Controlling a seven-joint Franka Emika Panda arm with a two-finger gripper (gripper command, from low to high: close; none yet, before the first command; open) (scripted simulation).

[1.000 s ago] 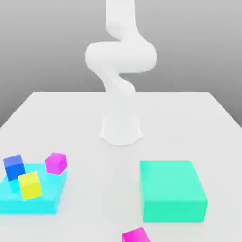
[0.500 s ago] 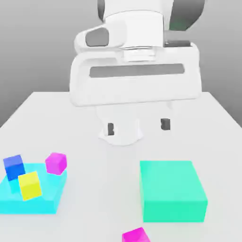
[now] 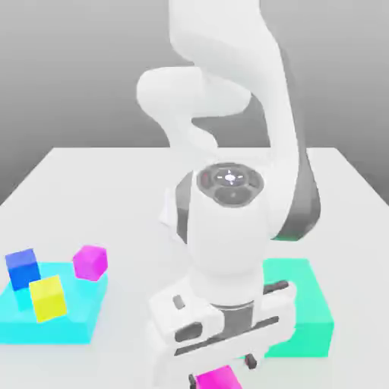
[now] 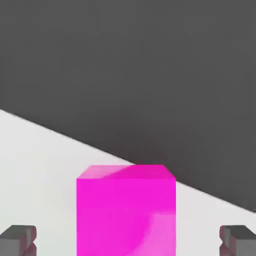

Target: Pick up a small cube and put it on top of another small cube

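One small magenta cube [image 3: 220, 377] lies on the white table at the near edge of the exterior view. My gripper [image 3: 222, 371] hangs right over it, open. In the hand view this cube [image 4: 126, 210] sits between the two dark fingertips [image 4: 19, 240], with a clear gap on each side. The other small magenta cube [image 3: 90, 262] rests tilted on the far corner of a cyan platform [image 3: 45, 327] at the exterior view's left, well away from the gripper.
A blue cube [image 3: 23, 268] and a yellow cube [image 3: 49, 297] also sit on the cyan platform. A large green block [image 3: 308, 304] stands at the exterior view's right, partly behind my hand. The table's edge runs just beyond the near cube.
The arm has swung forward and down; the hand dropped from high above the table's middle to straddle the near magenta cube. No cube has moved.
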